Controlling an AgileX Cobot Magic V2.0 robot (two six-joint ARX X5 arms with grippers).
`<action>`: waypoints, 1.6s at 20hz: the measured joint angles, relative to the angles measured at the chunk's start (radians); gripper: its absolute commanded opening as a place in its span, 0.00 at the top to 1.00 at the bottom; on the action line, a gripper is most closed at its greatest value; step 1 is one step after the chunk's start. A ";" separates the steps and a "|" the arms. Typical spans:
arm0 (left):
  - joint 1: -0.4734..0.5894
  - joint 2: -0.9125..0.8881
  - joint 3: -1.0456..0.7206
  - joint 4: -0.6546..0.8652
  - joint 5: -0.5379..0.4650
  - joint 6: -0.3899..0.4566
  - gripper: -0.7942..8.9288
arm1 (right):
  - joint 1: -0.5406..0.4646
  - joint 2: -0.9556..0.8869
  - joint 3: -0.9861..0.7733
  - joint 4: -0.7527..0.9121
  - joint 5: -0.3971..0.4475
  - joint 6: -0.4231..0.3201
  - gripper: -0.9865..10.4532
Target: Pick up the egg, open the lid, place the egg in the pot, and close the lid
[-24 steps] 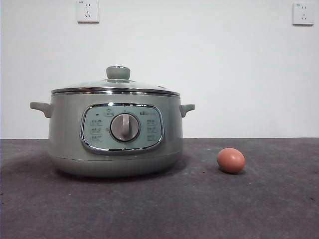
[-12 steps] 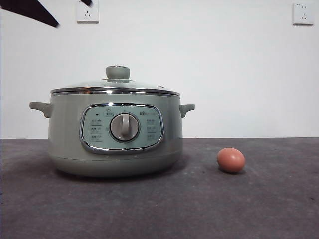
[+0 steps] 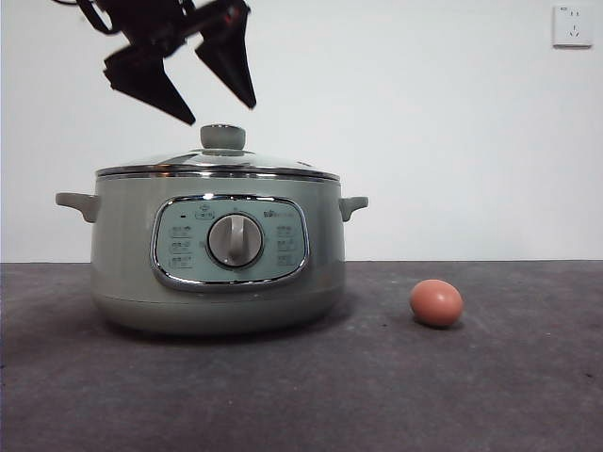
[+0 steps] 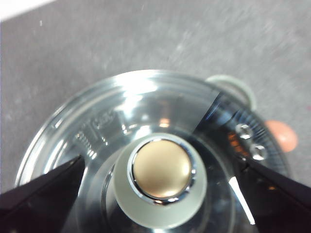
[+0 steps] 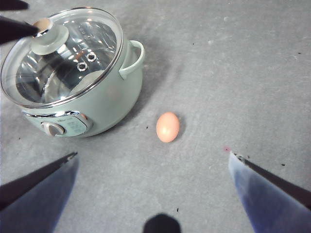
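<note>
Hovering above the lid (image 3: 219, 162), the left end effector (image 3: 224, 113) hangs with its two black jaws spread wide, released and grasping nothing. Its tips point down on either side of the knob (image 3: 223, 137) but stay clear of it; in the left wrist view the knob (image 4: 162, 182) sits between the jaws, with the lid's glass (image 4: 121, 121) around it. The lid rests closed on the pot (image 3: 217, 254), which stands on the grey tabletop (image 3: 377, 395) with its dial (image 3: 236, 241) facing forward. The egg (image 3: 436, 303) lies on the tabletop, apart from the pot, on the side of one small handle (image 3: 353, 204). The right end effector (image 5: 153, 158) is high over the tabletop, jaws also wide apart and empty, looking down on the egg (image 5: 167, 127) and the pot (image 5: 97, 104). A wall socket (image 3: 573, 25) shows on the white wall.
</note>
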 measured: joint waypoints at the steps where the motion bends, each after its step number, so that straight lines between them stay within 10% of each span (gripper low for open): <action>1: -0.001 0.011 0.000 0.002 -0.008 0.002 0.27 | 0.000 0.001 0.000 0.000 0.000 0.000 0.42; 8: -0.006 0.056 0.000 0.017 -0.017 -0.002 0.28 | 0.000 0.018 0.000 0.000 0.000 0.000 0.42; 20: -0.013 0.065 0.000 0.012 -0.010 -0.017 0.91 | 0.000 0.018 0.000 0.000 0.000 0.000 0.42; 32: -0.013 0.042 0.002 -0.010 -0.013 -0.018 0.93 | 0.000 0.033 0.000 0.000 0.000 0.000 0.42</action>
